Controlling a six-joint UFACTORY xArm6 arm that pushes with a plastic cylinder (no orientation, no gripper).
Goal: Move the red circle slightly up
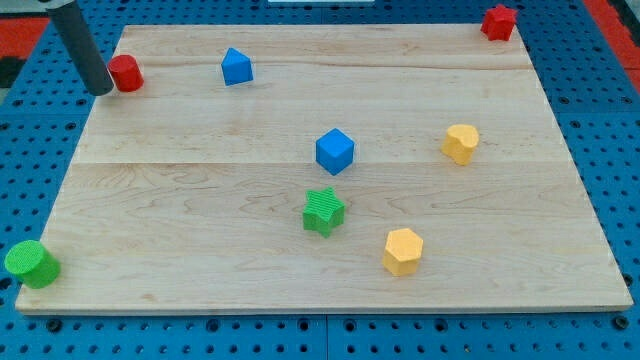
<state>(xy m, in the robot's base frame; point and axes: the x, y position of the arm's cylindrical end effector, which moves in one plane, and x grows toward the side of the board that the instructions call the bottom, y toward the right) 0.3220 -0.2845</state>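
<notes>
The red circle point(126, 73) is a short red cylinder near the board's top left edge. My tip point(100, 90) rests at the end of the dark rod that slants down from the view's top left. The tip is right beside the red circle, on its left and slightly lower, touching or nearly touching it.
A wooden board point(200, 200) lies on a blue pegboard. On it are a blue house-shaped block point(237, 67), a blue cube point(335, 151), a green star point(323, 211), a yellow hexagon point(403, 251), a yellow block point(461, 143), a red star point(498, 22) at the top right and a green cylinder point(32, 264) at the bottom left.
</notes>
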